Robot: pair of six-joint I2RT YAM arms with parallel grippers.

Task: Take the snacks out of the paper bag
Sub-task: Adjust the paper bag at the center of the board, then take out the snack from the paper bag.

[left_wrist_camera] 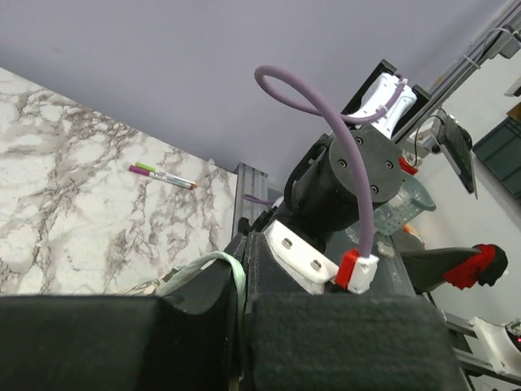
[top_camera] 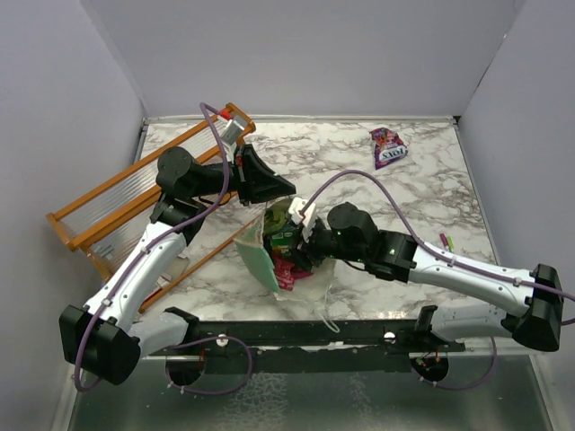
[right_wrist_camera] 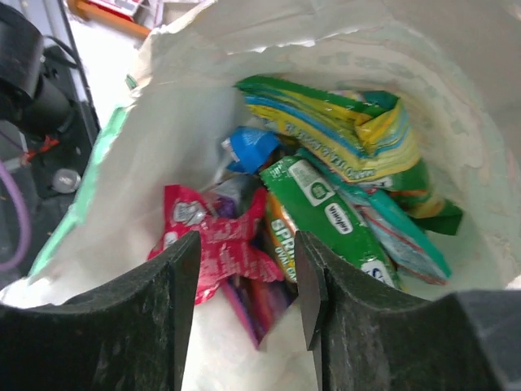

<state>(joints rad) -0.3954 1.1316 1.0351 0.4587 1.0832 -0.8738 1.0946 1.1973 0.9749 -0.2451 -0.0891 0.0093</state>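
One purple snack (top_camera: 388, 148) lies out on the tabletop (top_camera: 422, 193), well apart from the paper bag (top_camera: 259, 260). From the top view, the bag sits in the middle, tipped over, and my right arm (top_camera: 449, 265) reaches into its mouth. More snacks (top_camera: 286, 235) show inside. My left fingers (top_camera: 268, 186) are at the bag's edge. An orange rack (top_camera: 117, 202) stands on the left.

The left wrist view shows what the top one cannot. The left fingers are shut tight on the bag's thin cord handle, holding the bag open. A pen (left_wrist_camera: 163, 173) lies on the tabletop behind.

The right wrist view looks right into the bag. My right fingers (right_wrist_camera: 163, 309) are apart and hold nothing. Just past them lies a red packet (right_wrist_camera: 212, 236), with a green packet (right_wrist_camera: 326, 212) beside it. Only this view tells me which snack is nearest.

I think I am picking the next snack. Next I should push the fingers around the red packet, close them, and lift it out without tearing the paper.
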